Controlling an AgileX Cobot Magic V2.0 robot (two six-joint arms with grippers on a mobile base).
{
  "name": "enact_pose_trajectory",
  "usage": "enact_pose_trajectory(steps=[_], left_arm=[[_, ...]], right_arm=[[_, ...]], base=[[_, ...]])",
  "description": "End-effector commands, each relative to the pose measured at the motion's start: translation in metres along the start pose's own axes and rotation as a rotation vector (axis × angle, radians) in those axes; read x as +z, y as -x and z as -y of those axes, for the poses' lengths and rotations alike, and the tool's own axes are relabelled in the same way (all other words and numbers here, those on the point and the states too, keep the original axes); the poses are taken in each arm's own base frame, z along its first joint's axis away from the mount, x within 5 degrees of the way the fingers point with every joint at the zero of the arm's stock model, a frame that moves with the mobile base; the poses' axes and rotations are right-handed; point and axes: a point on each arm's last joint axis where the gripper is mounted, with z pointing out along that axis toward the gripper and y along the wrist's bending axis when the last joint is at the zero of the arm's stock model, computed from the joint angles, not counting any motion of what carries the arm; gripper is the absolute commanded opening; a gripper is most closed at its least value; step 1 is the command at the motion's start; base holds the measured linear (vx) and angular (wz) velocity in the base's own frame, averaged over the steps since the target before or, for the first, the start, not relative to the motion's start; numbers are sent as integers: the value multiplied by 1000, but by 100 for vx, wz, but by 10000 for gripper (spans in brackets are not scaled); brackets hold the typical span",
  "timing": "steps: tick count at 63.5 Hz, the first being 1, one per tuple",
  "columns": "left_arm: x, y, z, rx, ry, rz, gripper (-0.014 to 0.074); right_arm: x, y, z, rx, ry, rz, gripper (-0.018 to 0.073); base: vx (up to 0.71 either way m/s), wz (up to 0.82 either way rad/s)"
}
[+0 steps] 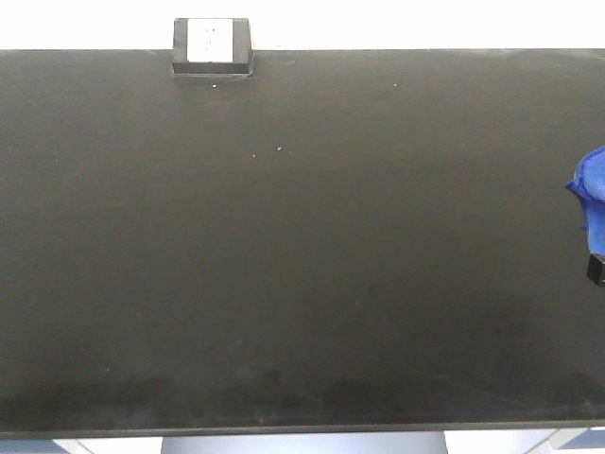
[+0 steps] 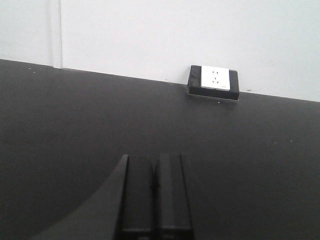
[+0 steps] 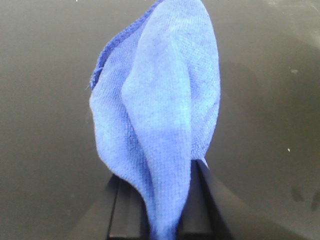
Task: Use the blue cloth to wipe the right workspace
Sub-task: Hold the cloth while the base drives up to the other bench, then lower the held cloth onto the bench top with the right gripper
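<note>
The right workspace is a wide matte black benchtop that fills the front view. At its far right edge the blue cloth pokes into that view, with a black part of my right gripper just below it. The right wrist view shows my right gripper shut on the blue cloth, which bunches out ahead of the fingers over the benchtop. Whether the cloth touches the surface I cannot tell. My left gripper is shut with nothing in it, above the benchtop.
A small black box with a white socket face sits at the back edge, left of centre, against a white wall; the same socket box shows in the left wrist view. A few pale specks dot the bench. Its front edge runs along the bottom.
</note>
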Motion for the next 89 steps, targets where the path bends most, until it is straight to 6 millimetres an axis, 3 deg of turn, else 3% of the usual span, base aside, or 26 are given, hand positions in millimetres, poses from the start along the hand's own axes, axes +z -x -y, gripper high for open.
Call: enact_pose_trajectory(steps=[1,12,21,34,44,58,62,69,81,89], left_arm=[[0,-2,0,-15,-15,68,-6],[0,-2,0,-15,-15,68,-6],[0,-2,0,-15,-15,68,-6],[0,-2,0,-15,-15,68,-6],[0,-2,0,-15,-15,68,-6],[0,-2,0,-15,-15,68,-6],[0,-2,0,-15,-15,68,-6],[0,-2,0,-15,-15,68,-6],[0,-2,0,-15,-15,68,-6],[0,-2,0,-15,-15,68,-6]], right_arm=[[-4,15,0,-11,12,102,-8],[-5,19,-2,-19,24,149,-8],[9,23,-5,-31,45,151,-8],[62,9,-14,-54,67,-43,-8],[104,-1,-25,-59,134,-75,-8],[145,-20,-42,-60,224,-95,-3],[150,-28,-54,-77,259,-129,-1],[149,-41,-90,-147,370,-179,-1],[116,-64,-171,-265,643,-186,-1],[95,-76,-198,-307,738,-197,0]], base=[[6,1],[4,0],[2,-1],[0,0],[0,0],[0,0],[0,0],[0,0],[0,0],[0,0]])
